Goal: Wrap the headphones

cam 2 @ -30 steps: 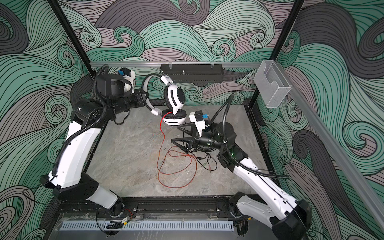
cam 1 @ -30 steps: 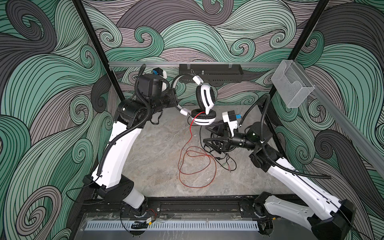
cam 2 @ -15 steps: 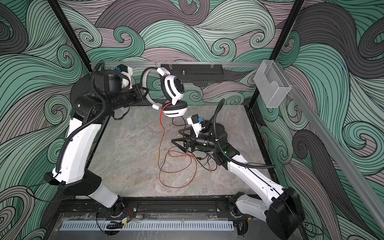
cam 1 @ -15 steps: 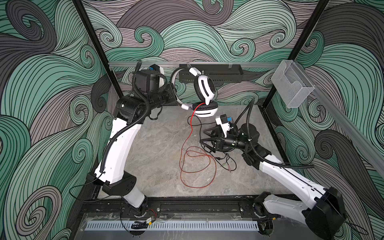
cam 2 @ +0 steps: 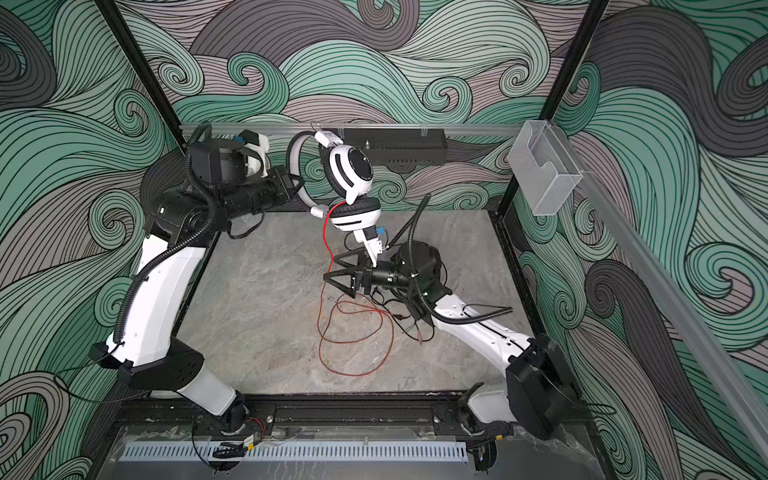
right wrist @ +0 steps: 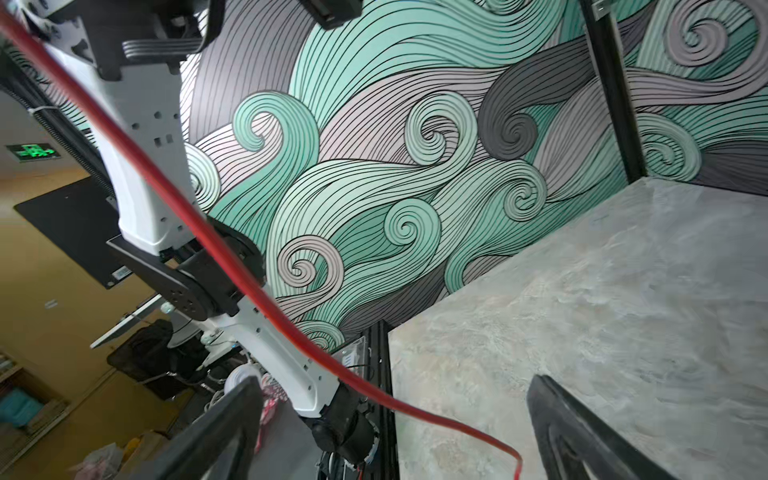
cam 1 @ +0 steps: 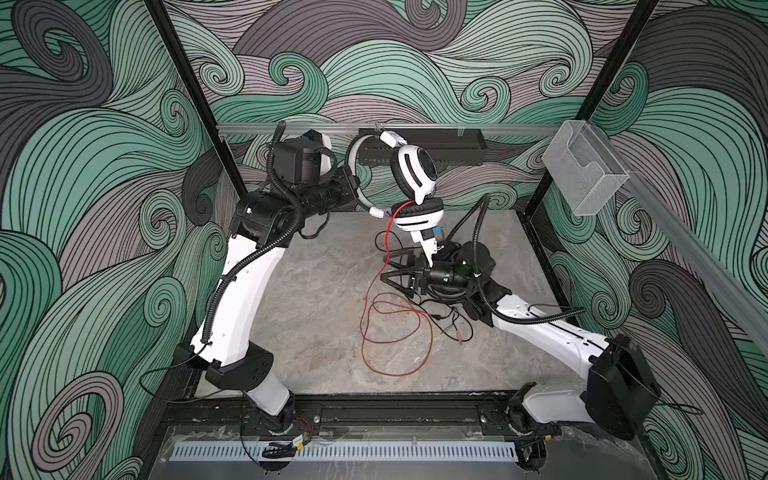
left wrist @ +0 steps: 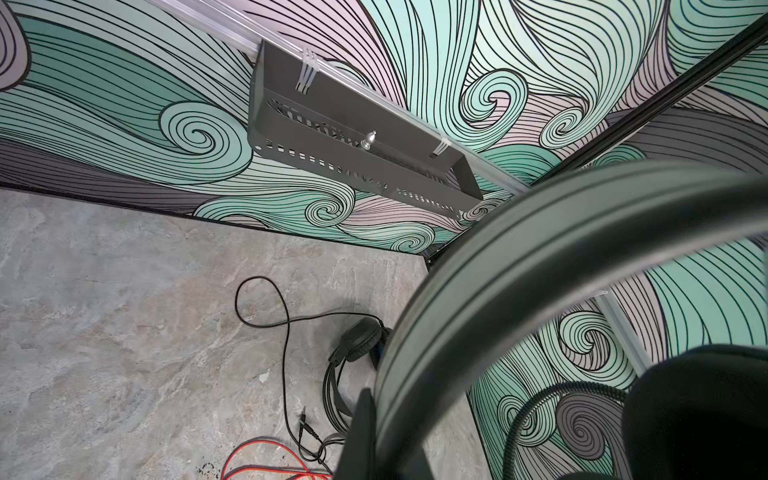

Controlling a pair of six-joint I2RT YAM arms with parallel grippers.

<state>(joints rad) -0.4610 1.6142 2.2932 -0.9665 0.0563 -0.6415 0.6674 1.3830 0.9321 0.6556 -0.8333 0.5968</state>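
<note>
Raised high, the left claw [cam 1: 355,194] gripped the white headphones [cam 1: 415,174] by the headband. The right claw [cam 1: 390,266], level above the table [cam 1: 316,316], gaped empty around the red cable [cam 1: 386,245].

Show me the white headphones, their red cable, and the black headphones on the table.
white headphones [cam 1: 415,170]: in a top view, on the upper ear cup.
red cable [right wrist: 199,220]: right wrist view, on the stretch in mid-air.
black headphones [left wrist: 361,340]: left wrist view, on the round ear cup.

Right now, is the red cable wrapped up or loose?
Loose. The red cable hangs from the white headphones and sprawls in open loops on the table.
</note>
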